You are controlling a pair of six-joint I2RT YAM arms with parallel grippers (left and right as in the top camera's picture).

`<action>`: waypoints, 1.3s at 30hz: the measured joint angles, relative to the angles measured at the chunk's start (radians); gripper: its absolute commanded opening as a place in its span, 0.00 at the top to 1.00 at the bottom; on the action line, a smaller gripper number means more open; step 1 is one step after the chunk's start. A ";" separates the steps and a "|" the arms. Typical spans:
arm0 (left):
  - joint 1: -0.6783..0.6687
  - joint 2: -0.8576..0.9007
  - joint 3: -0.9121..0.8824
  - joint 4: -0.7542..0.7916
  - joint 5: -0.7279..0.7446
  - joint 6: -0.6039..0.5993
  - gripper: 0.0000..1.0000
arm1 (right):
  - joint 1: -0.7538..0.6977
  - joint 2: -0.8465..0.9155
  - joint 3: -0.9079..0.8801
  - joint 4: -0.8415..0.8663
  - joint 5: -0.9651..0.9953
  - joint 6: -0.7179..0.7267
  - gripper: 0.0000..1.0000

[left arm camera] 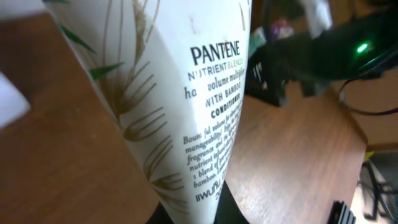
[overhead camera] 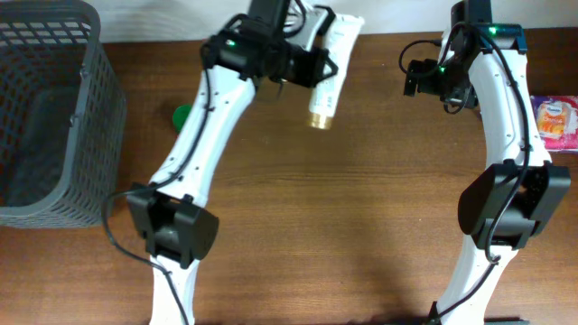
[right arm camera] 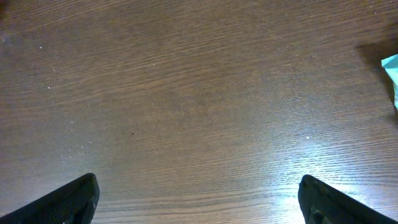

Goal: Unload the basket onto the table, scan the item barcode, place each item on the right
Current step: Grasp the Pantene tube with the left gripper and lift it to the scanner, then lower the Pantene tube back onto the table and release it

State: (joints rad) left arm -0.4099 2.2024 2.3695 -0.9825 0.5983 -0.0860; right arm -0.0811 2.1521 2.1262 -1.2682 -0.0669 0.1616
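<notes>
Where the table (overhead camera: 361,226) runs widest, between the two arms and toward the near side, plain wood grain shows unbroken.

**Edges.** The far edge runs along the top of the overhead view. The right edge lies just past a pink and orange packet (overhead camera: 553,122). The left side is taken up by a grey mesh basket (overhead camera: 101,135).

**Item 1, conditioner tube (overhead camera: 327,95).** White with a gold cap (overhead camera: 320,118), held off the table near the far edge, centre-left. The cap end points toward the near side. The flat crimped end shows over the far edge in the overhead view. In the left wrist view the tube (left arm camera: 186,93) fills the frame, with its "PANTENE" print and leaf pattern facing the camera.

**Item 2, left gripper (overhead camera: 314,65).** Clamped across the tube's body.

**Item 3, right gripper (right arm camera: 199,202).** Its jaws are spread wide and hold nothing. Both fingers (right arm camera: 68,202) sit at the lower corners of the wrist view above bare wood. It is well apart from the tube, on the right side of the table.

**Item 4, basket.** Upright, with dark mesh floor and walls showing inside.

**Item 5, green object (overhead camera: 183,115).** Small and partly hidden behind the left arm, near the basket's right wall. What it is cannot be told.

**Item 6, packet.** Lies flat on the wood beside the right arm.
</notes>
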 measured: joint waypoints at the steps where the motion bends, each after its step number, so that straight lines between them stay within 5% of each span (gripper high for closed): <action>1: 0.015 -0.016 0.000 -0.001 0.001 0.000 1.00 | 0.000 0.000 0.000 0.000 0.000 0.000 0.01; 5: 0.069 -0.060 0.000 -0.001 0.052 -0.018 1.00 | 0.000 0.000 0.000 0.000 0.000 0.000 0.01; 14: 0.153 -0.067 0.000 0.008 0.428 -0.026 1.00 | 0.000 0.000 0.000 0.000 0.000 0.000 0.01; 23: 0.155 -0.067 0.000 0.019 0.486 -0.026 1.00 | 0.000 0.000 0.000 0.000 0.000 0.000 0.01; 28: 0.154 -0.067 0.000 -0.055 0.371 -0.027 1.00 | 0.000 0.000 0.000 0.000 0.000 0.001 0.01; 33: 0.121 -0.073 -0.072 -0.179 0.013 -0.115 1.00 | 0.000 0.000 0.000 0.000 0.000 0.000 0.01; 39: 0.044 -0.069 -0.391 0.019 -0.136 -0.235 1.00 | 0.000 0.000 0.000 0.001 0.000 0.000 0.01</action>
State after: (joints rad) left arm -0.3656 2.1330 1.9781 -0.9630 0.4622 -0.3214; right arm -0.0811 2.1521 2.1262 -1.2675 -0.0666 0.1616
